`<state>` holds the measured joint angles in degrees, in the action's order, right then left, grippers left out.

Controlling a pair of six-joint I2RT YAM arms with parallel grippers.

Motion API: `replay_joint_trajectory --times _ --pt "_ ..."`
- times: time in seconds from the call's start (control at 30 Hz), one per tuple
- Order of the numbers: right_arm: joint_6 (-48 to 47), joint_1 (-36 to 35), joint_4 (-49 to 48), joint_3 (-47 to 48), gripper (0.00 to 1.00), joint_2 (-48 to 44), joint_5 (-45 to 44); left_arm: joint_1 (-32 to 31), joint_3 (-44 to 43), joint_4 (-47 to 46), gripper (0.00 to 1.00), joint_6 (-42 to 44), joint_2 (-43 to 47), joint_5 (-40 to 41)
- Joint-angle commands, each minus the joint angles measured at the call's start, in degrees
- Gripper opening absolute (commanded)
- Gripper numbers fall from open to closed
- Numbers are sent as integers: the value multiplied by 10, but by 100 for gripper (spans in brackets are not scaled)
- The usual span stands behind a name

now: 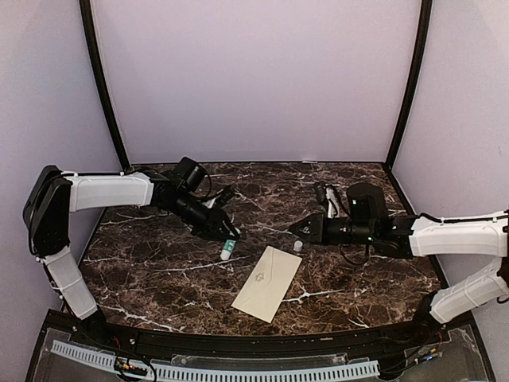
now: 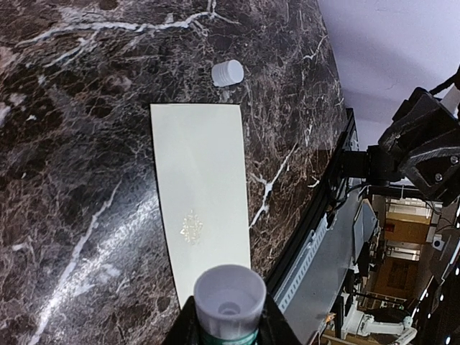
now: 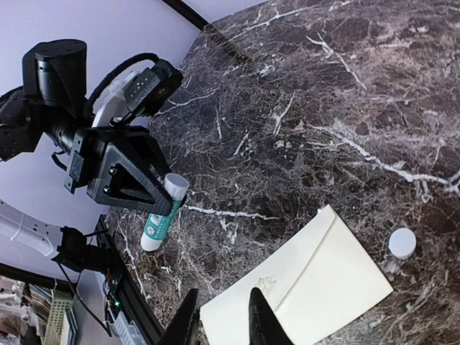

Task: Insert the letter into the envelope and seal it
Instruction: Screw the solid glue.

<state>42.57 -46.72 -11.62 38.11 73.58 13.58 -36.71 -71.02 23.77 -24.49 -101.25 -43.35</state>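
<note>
Status: left fingers point(image 2: 277, 332) pinch an uncapped glue stick point(image 2: 230, 302), nozzle toward the worktop; we reckon it's ready for sealing. Our right fingers point(image 3: 262, 320) are slightly parted, empty. The cap point(image 2: 228, 72) lies just beside the envelope's far corner. The envelope lies flat mid-way along the worktop point(image 2: 72, 144), toward the near edge. We can't see the letter; presumably it's inside.

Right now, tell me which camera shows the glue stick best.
Right wrist: the glue stick shows side-on, full length, held in the left gripper. Left wrist shows only its base end-on; top external shows it small.
</note>
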Motion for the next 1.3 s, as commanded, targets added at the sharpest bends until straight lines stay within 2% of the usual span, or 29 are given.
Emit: replay_joint_trajectory --times 0.0,0.1,0.3,0.4,0.53,0.77,1.03,1.17,1.27 --pt "-8 2 -31 -14 27 -22 -17 14 50 -30 0 -24 55 8" --pt "-9 1 -39 -13 44 -23 -19 21 87 -100 0 -71 81 19" --pt "-24 -40 -74 24 61 23 -17 23 169 -293 0 -187 149 53" --pt "-28 -68 -96 51 62 59 -19 23 196 -361 0 -235 164 59" --pt "-32 -89 -129 87 63 107 5 23 213 -425 0 -247 175 46" --pt "-52 -90 -134 113 66 105 22 23 226 -428 0 -170 211 22" --pt "-64 -81 -98 156 66 101 82 21 205 -340 0 -17 243 4" --pt "-59 -81 -96 174 66 101 105 6 188 -274 0 90 264 47" --pt "-48 -83 -118 178 65 107 125 -7 184 -254 0 119 275 53"
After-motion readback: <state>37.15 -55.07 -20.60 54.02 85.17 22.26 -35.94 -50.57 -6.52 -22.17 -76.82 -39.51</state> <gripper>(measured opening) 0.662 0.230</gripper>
